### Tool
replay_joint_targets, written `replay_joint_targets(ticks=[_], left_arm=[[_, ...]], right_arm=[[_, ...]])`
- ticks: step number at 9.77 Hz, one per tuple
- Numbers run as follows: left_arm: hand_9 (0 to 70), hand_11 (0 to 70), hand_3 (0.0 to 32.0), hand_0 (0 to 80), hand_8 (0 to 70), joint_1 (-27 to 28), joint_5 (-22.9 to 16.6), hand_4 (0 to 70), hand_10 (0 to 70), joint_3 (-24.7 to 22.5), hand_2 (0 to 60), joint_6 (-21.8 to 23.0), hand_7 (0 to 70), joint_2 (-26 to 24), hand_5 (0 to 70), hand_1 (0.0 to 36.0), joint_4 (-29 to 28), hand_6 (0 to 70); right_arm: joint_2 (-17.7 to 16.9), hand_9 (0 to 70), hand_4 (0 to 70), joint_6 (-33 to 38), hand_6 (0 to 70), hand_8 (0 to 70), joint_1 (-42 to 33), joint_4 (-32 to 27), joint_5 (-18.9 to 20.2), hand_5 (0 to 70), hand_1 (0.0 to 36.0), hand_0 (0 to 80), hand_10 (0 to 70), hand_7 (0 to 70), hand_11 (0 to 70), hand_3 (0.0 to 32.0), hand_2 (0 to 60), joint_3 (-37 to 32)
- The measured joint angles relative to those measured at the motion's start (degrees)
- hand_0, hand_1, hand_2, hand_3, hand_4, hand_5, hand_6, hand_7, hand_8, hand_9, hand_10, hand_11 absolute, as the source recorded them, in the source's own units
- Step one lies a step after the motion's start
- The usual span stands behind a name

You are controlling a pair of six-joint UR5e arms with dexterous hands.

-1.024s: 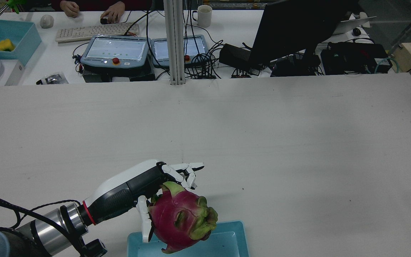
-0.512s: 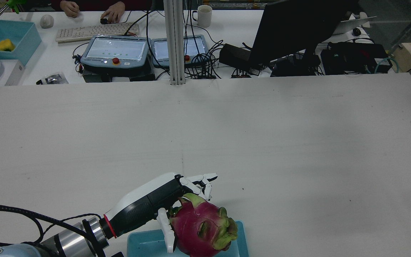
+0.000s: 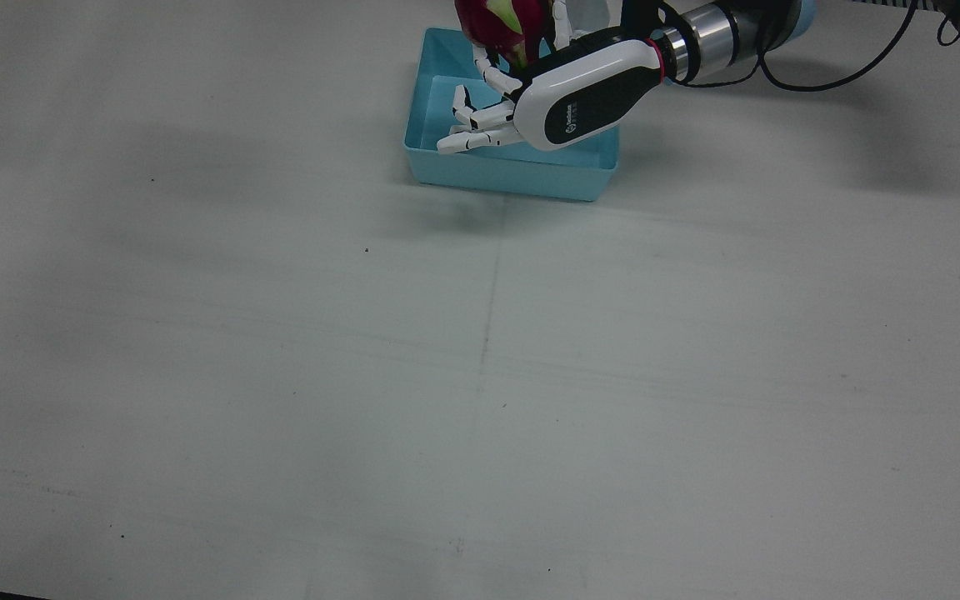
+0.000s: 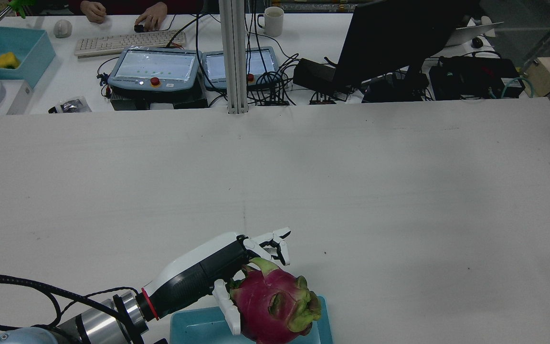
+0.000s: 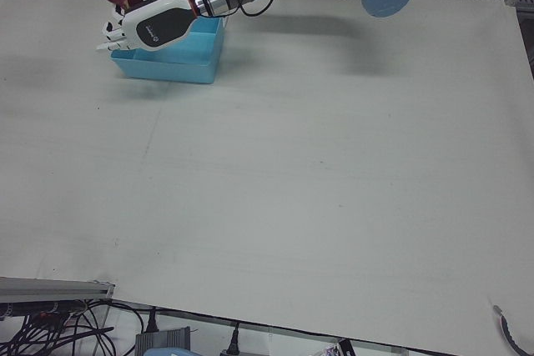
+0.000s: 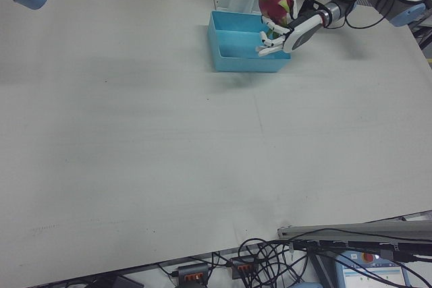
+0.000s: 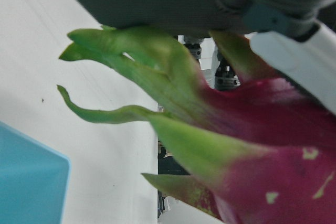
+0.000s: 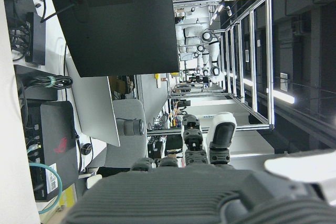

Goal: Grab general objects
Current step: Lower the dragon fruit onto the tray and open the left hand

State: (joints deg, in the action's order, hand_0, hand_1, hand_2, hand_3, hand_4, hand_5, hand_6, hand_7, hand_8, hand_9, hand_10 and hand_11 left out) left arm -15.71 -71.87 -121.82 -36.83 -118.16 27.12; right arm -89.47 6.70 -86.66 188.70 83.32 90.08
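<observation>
The dragon fruit (image 4: 274, 306) is held in the left hand (image 4: 208, 272), above the blue tray (image 3: 510, 171) that stands on the white table (image 3: 480, 375). The fruit lies beside the palm, with the thumb pressed on its near side. The other fingers (image 3: 472, 137) are stretched out beyond the fruit, over the tray's front wall, and do not wrap it. In the right hand view only the right hand's (image 8: 205, 182) palm and fingertips show; it is open.

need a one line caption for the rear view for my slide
Left hand holds a dragon fruit above the blue tray at the table's near edge.
</observation>
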Motion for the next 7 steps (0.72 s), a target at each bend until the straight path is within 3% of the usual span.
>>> replay_joint_targets(ticks=[1, 2, 5, 7], left_arm=[[4.7, 0.0, 0.0, 56.2, 0.9, 0.03, -0.06, 0.0, 0.0, 0.03, 0.0, 0.00, 30.7, -0.02, 3.7, 15.3, 0.02, 0.0], [3.8, 0.0, 0.0, 55.4, 0.5, 0.08, -0.15, 0.0, 0.0, 0.04, 0.0, 0.00, 26.4, -0.04, 2.5, 14.7, 0.03, 0.0], [3.8, 0.0, 0.0, 52.9, 0.8, 0.14, -0.33, 0.0, 0.0, -0.02, 0.0, 0.00, 26.2, -0.05, 1.7, 12.5, 0.17, 0.0], [3.1, 0.0, 0.0, 48.8, 0.2, 0.07, -0.42, 0.0, 0.0, -0.06, 0.0, 0.00, 22.9, -0.05, 0.0, 8.7, 0.53, 0.0]], right_arm=[[0.00, 0.0, 0.0, -0.01, 0.0, 0.0, 0.00, 0.02, 0.00, 0.0, 0.0, 0.0, 0.0, 0.0, 0.0, 0.0, 0.0, 0.00], [0.00, 0.0, 0.0, -0.02, 0.0, 0.0, 0.00, 0.05, 0.00, 0.0, 0.0, 0.0, 0.0, 0.0, 0.0, 0.0, 0.0, 0.00], [0.00, 0.0, 0.0, 0.03, 0.0, 0.0, 0.00, 0.06, 0.02, 0.0, 0.0, 0.0, 0.0, 0.0, 0.0, 0.0, 0.0, 0.00], [0.00, 0.0, 0.0, 0.00, 0.0, 0.0, 0.00, 0.06, 0.02, 0.0, 0.0, 0.0, 0.0, 0.0, 0.0, 0.0, 0.0, 0.01]])
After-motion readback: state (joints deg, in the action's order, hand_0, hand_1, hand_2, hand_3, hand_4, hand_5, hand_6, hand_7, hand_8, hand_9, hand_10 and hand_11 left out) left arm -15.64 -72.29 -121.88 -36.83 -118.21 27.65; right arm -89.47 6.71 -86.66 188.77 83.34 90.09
